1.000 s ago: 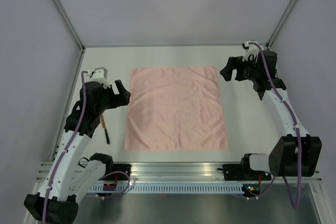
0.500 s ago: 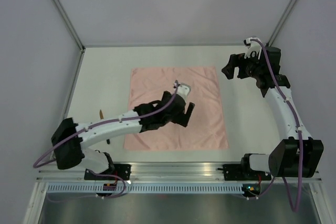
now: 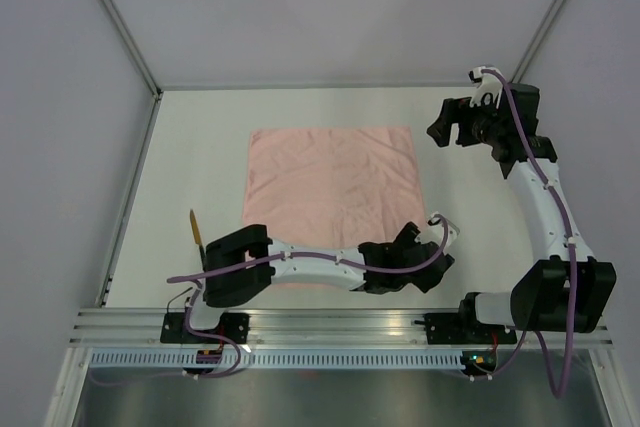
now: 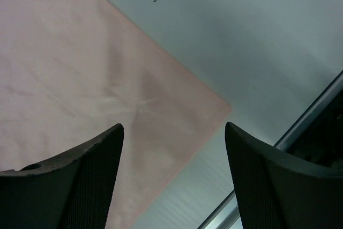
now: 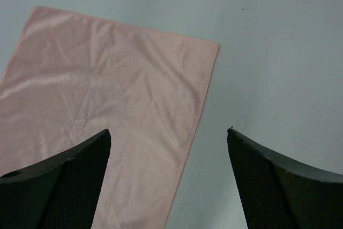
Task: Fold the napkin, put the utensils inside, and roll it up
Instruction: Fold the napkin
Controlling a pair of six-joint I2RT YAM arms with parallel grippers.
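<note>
Bring your wide-open left gripper (image 4: 172,132) down on the near right corner of the thin salmon-pink cloth napkin (image 4: 75,63); pinch cloth only.

Left arm (image 3: 310,265) covers near edge of napkin (image 3: 330,182)

left arm (image 3: 305,259) lies across near edge of the napkin (image 3: 330,177), blocking it

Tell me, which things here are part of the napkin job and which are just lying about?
For the job: napkin, spread flat; yellow-and-black utensil, left of it; left gripper, open above the napkin's near right corner; right gripper, open, off its far right corner.
Just there: table; metal rail along the near edge.
</note>
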